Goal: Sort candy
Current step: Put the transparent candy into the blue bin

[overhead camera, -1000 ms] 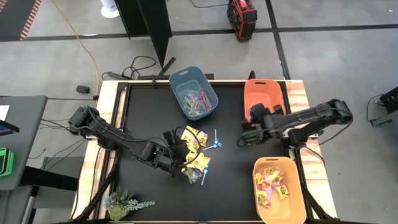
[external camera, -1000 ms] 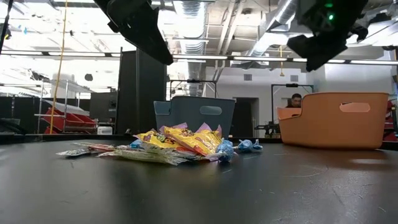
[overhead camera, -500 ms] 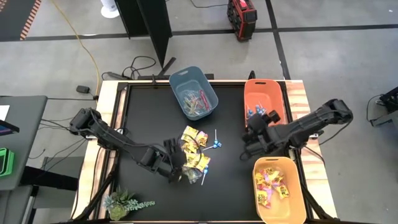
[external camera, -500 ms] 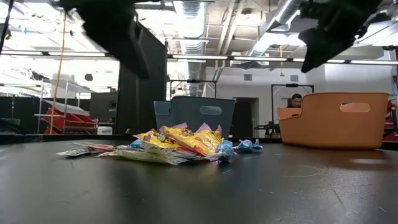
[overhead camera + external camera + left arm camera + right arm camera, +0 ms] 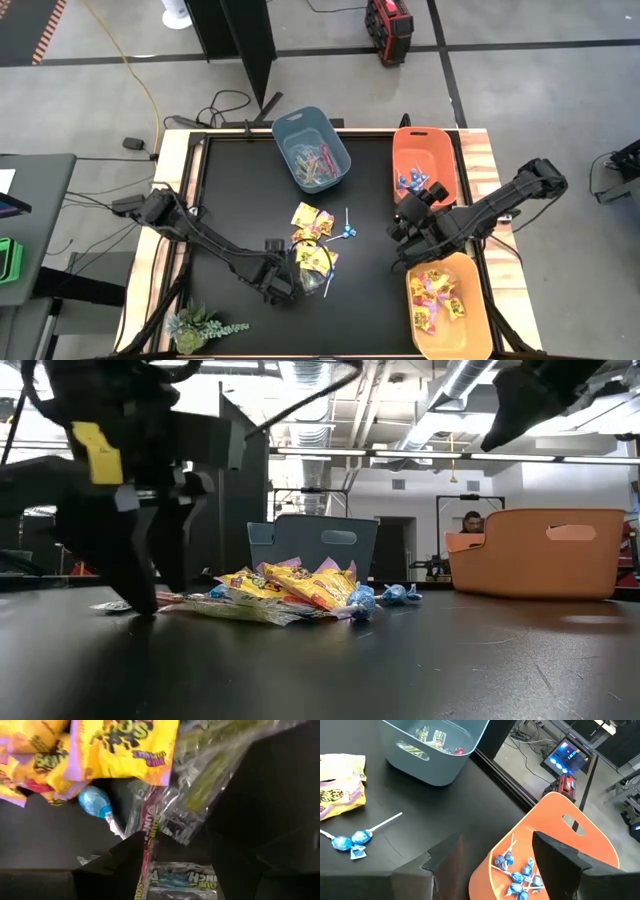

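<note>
Left gripper (image 5: 281,283) down at the near edge of the candy pile (image 5: 313,240), mid-table. Fingers parted, tips at the tabletop in the low view. In the left wrist view a slim clear-wrapped stick (image 5: 150,827) runs between the two fingers; not pinched yet as far as can be seen. A blue lollipop (image 5: 94,801) and yellow packets (image 5: 125,742) lie just beyond the fingertips.

Pile itself: yellow packets with red print, clear-wrapped sticks along the near side (seen flat on the black table (image 5: 240,190) in the low view), three blue lollipops (image 5: 347,232) on thin sticks at its right edge.

Right gripper (image 5: 403,232) held above the table, right of the pile, between the orange bin (image 5: 407,140) and the light orange bin (image 5: 480,340). Fingers apart, nothing between them in the right wrist view.

Bins:
- Blue-grey bin (image 5: 295,125), far centre: clear-wrapped sticks inside.
- Orange bin, far right: blue lollipops (image 5: 517,870).
- Light orange bin, near right: yellow packets (image 5: 440,298).

A small plant (image 5: 195,328) sits at the near left corner. A person (image 5: 476,521) is visible in the room behind the orange bin.
</note>
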Robot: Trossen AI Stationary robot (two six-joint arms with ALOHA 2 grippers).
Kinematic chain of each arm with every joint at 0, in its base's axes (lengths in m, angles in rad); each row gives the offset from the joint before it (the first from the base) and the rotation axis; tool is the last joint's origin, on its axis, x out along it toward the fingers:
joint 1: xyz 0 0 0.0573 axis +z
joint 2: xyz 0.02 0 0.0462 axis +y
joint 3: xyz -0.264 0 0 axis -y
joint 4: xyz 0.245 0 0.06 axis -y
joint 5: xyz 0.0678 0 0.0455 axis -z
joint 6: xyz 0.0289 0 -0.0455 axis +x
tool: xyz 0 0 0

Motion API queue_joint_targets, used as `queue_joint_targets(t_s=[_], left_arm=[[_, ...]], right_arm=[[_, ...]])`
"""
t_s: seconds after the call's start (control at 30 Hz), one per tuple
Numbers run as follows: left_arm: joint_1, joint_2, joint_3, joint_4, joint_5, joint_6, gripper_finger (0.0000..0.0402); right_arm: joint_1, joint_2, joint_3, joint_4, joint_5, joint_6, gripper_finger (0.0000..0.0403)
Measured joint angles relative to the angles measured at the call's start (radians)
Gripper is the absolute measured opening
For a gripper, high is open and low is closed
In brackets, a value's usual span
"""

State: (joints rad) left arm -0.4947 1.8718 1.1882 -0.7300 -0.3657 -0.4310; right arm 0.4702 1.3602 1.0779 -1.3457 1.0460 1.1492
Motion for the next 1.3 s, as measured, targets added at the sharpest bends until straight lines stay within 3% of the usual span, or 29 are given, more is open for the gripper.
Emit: queue_joint_targets(t_s=[0.53,0.9,1.07,1.3], left_arm=[[0.060,0.006,0.002,-0.065,0.012,0.022,0.0212],[0.159,0.005,0.002,-0.044,0.183,0.116,0.0210],[0.164,0.005,0.002,-0.039,0.205,0.124,0.0172],[0.164,0.006,0.001,-0.039,0.216,0.124,0.0080]], right_arm=[[-0.028,0.000,0.000,0.024,0.003,-0.052,0.0253],[-0.028,0.000,0.001,0.072,0.003,-0.086,0.0253],[-0.026,0.000,0.002,0.072,0.003,-0.088,0.0253],[-0.026,0.000,0.002,0.072,0.002,-0.088,0.0253]])
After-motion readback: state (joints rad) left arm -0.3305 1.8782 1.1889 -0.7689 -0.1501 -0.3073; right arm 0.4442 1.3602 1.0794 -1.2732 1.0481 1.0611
